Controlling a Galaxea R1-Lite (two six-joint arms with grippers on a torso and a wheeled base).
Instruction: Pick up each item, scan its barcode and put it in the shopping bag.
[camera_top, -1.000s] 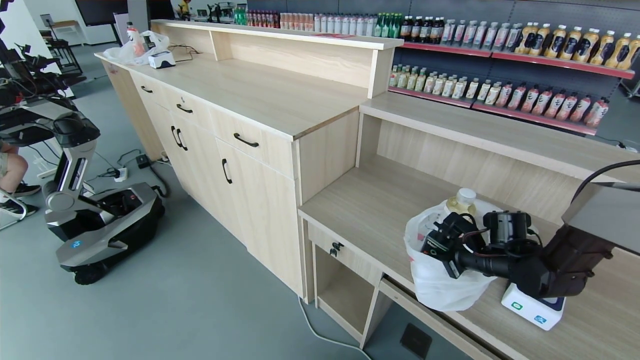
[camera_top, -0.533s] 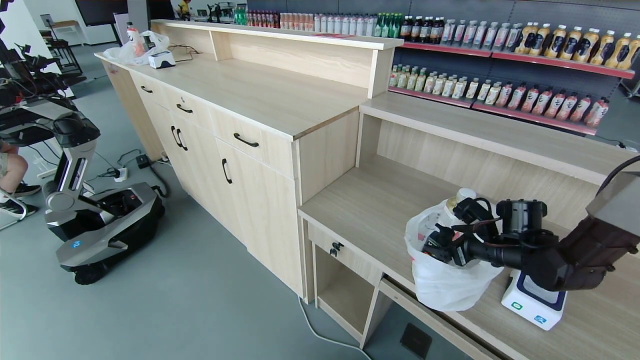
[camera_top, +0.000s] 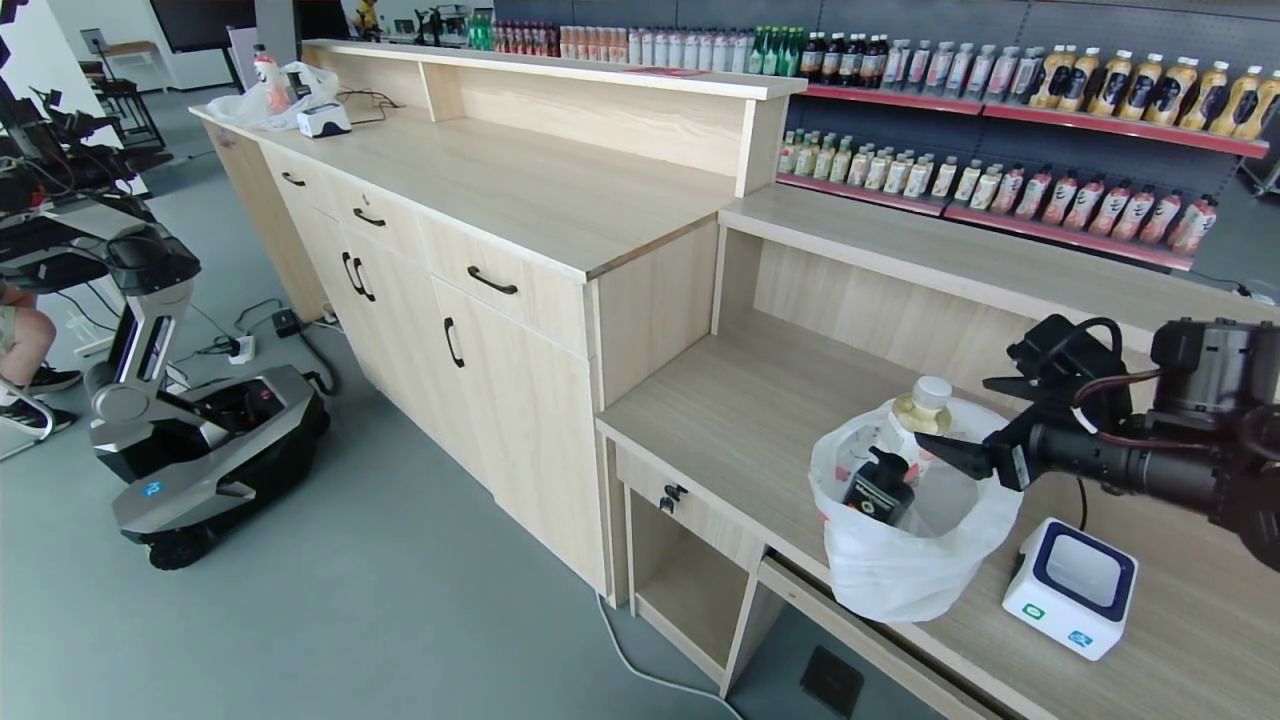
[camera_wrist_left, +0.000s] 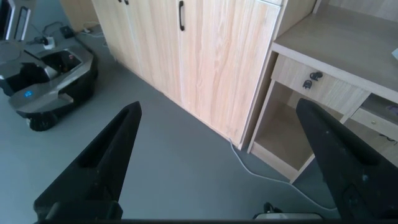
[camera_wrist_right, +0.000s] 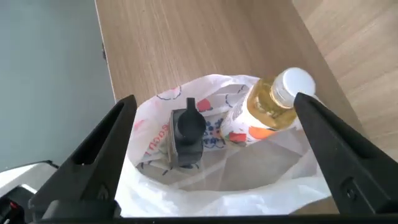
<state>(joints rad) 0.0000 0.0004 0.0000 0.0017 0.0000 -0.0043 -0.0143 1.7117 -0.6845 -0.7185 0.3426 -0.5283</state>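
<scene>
Right fingers (camera_wrist_right: 93, 168) spread wide, empty, above open mouth of white plastic shopping bag (camera_top: 900, 570). Inside bag: black pump-top bottle (camera_wrist_right: 186, 134) beside white-capped clear bottle of yellow liquid (camera_wrist_right: 277, 102). Bag sits on light wood tabletop (camera_top: 740, 400), with white square barcode scanner (camera_top: 1070, 588) just beside it. Left fingers (camera_wrist_left: 93, 168) spread, empty, over grey floor (camera_wrist_left: 186, 162).

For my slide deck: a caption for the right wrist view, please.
Right gripper, open, over the bag holding a bottle and a black dispenser.
</scene>
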